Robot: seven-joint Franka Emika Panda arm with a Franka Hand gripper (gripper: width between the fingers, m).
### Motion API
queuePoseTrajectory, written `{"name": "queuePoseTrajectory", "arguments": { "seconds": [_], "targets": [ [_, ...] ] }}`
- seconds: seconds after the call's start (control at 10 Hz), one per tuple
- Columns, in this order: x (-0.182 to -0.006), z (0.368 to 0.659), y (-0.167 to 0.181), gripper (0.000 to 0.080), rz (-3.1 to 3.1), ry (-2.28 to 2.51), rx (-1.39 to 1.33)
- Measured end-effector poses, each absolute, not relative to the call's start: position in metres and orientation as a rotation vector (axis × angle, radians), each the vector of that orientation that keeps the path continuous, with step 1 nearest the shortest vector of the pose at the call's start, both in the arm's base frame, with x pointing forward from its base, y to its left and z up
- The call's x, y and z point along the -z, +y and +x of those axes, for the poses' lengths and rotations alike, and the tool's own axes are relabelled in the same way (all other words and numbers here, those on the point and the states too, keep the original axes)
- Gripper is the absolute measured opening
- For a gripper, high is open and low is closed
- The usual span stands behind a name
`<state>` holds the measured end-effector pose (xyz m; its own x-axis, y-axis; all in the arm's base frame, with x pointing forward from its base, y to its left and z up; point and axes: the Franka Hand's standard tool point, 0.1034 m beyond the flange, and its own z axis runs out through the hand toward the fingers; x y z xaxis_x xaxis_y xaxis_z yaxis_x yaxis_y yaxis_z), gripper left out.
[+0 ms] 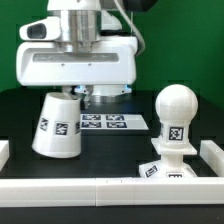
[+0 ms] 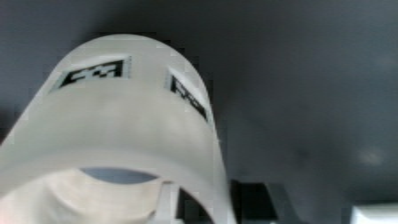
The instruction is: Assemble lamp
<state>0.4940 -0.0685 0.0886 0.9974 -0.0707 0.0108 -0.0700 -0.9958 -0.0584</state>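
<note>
Hand (image 1: 80, 93): fingers partly hidden behind the shade and arm housing; gripping the shade.

Large matte white truncated-cone plastic shade (image 1: 58, 125): held tilted above the black tabletop (image 1: 115, 150) at the exterior view's left, directly below the hand; black-and-white square tags on its side. Wrist view shows it close and blurred (image 2: 125, 140), lower end cut off.

White round-topped bulb post (image 1: 174, 118): upright in the flared square white base (image 1: 168, 166), exterior view's right; base partly hidden by the white front rail (image 1: 110, 183).

Marker board (image 1: 108, 122): flat behind, partly covered.
</note>
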Motion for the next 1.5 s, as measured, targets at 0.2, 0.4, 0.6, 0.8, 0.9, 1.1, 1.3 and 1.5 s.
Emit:
{"name": "queuePoseTrajectory", "arguments": {
  "seconds": [0.2, 0.4, 0.6, 0.8, 0.9, 1.1, 1.3, 1.5],
  "targets": [
    [-0.116, 0.518, -0.054, 0.0044, -3.02, 0.168, 0.029],
    [-0.146, 0.544, -0.041, 0.0044, -2.989, 0.261, 0.042],
    [-0.151, 0.549, -0.034, 0.0044, -2.992, 0.267, 0.005],
    [-0.15, 0.548, -0.035, 0.0044, -2.992, 0.269, 0.001],
    [-0.151, 0.548, -0.032, 0.0044, -2.988, 0.293, -0.002],
    [-0.185, 0.558, -0.005, 0.0044, -2.939, 0.363, -0.012],
    [-0.211, 0.57, 0.014, 0.0044, -2.905, 0.467, -0.057],
    [-0.236, 0.592, 0.039, 0.0044, -2.884, 0.54, -0.067]
  ]
}}
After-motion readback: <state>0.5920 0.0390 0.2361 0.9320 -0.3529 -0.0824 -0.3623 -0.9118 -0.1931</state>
